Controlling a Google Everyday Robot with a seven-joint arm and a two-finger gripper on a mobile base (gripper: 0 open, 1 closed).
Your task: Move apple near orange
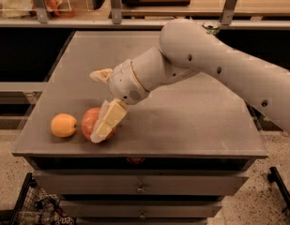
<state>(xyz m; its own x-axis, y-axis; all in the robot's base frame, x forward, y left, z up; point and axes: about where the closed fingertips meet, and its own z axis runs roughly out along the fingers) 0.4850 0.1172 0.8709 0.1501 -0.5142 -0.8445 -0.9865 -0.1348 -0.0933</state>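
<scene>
The apple (88,119), red-orange and shiny, rests on the grey table (196,121) near its front left edge. The orange (63,125), smaller and matte yellow-orange, lies just left of it with a narrow gap between them. My gripper (103,99) is above and right of the apple, with its fingers spread wide. The lower finger (108,121) lies across the apple's right side and hides part of it. The upper finger (100,74) is well above the fruit and touches nothing.
The white arm (219,69) reaches in from the right across the table's middle. A shelf (135,3) with bags and a box runs along the back. Drawers (140,186) sit under the tabletop. A wire basket (32,205) stands on the floor at the lower left.
</scene>
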